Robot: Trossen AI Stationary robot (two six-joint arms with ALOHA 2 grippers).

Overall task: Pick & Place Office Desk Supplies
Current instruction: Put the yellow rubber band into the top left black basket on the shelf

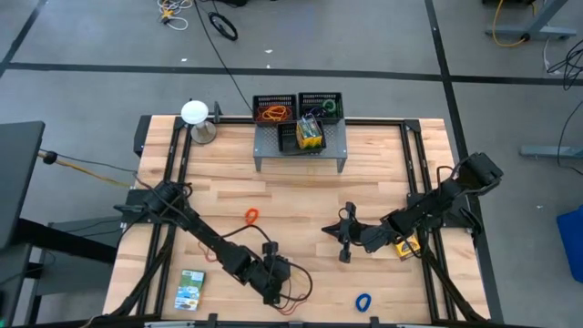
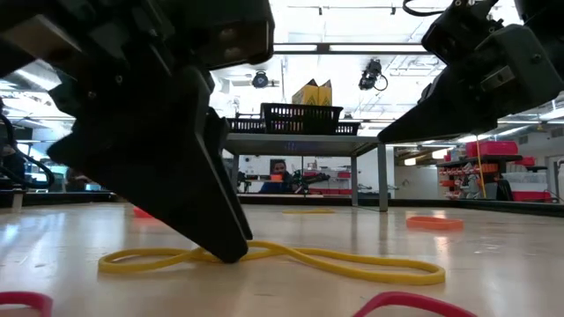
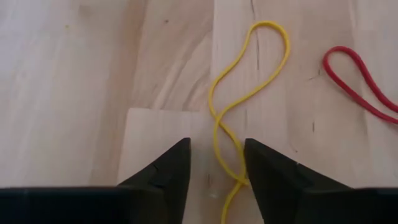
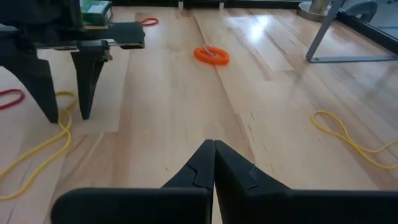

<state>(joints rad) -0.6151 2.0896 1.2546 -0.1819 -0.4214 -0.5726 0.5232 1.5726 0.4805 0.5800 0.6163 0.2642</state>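
Yellow rubber band [image 3: 249,93] is seen lying flat on the worktop [image 3: 74,74], straddled by the parted, empty fingers of the left tool [image 3: 216,168]. The strand should be centred between them and pinched low. The right tool [image 4: 214,163], closed and empty, is held beyond the yellow band. The band's near end is cut off from view.
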